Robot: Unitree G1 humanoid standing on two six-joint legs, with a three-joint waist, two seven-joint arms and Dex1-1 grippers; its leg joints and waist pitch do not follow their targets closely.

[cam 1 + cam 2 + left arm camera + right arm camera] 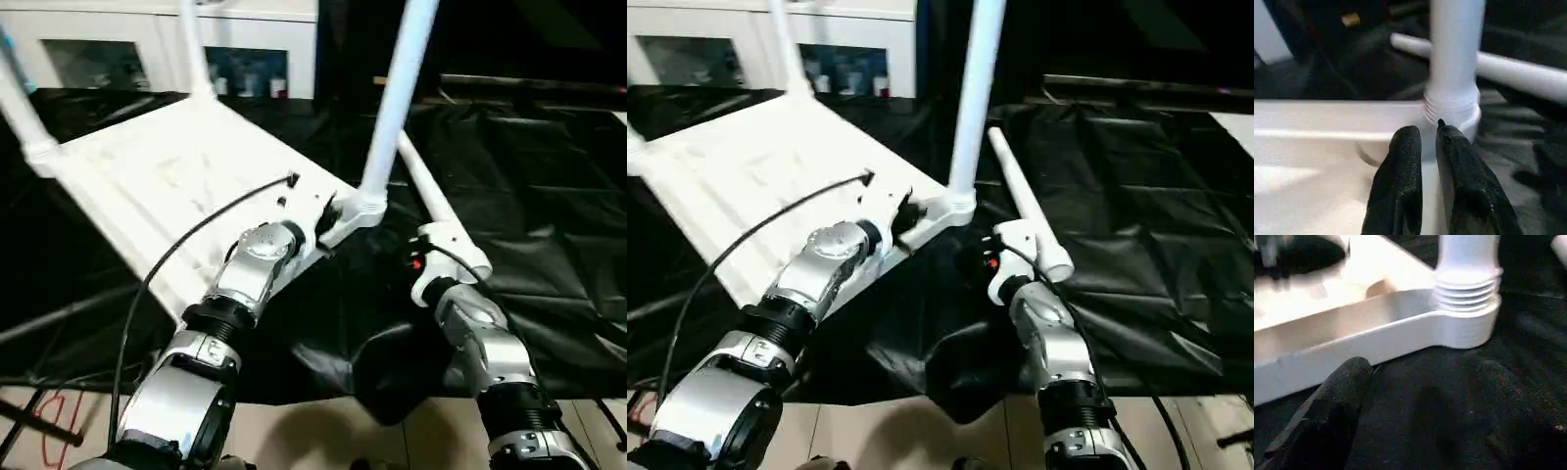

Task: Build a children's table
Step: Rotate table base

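Note:
The children's table lies upside down on black cloth, its white ribbed underside (147, 186) facing up. Three tube legs stand in corner sockets: one at the near right corner (397, 98), one at the back (196, 49), one at the far left (15, 108). A loose leg (1019, 196) lies on the cloth just right of the near corner. My left gripper (1427, 129) grips the table's edge right beside the near corner socket (1452, 110), its fingers a narrow gap apart with the edge between them. My right gripper (1422, 367) sits low on the cloth facing that corner, open and empty.
A white cabinet with glass doors (98, 49) stands behind the table. Black cloth (529, 196) covers the work table to the right, wrinkled. A black cable (176, 250) arcs over my left forearm. Bare pale floor (294, 431) shows at the near edge.

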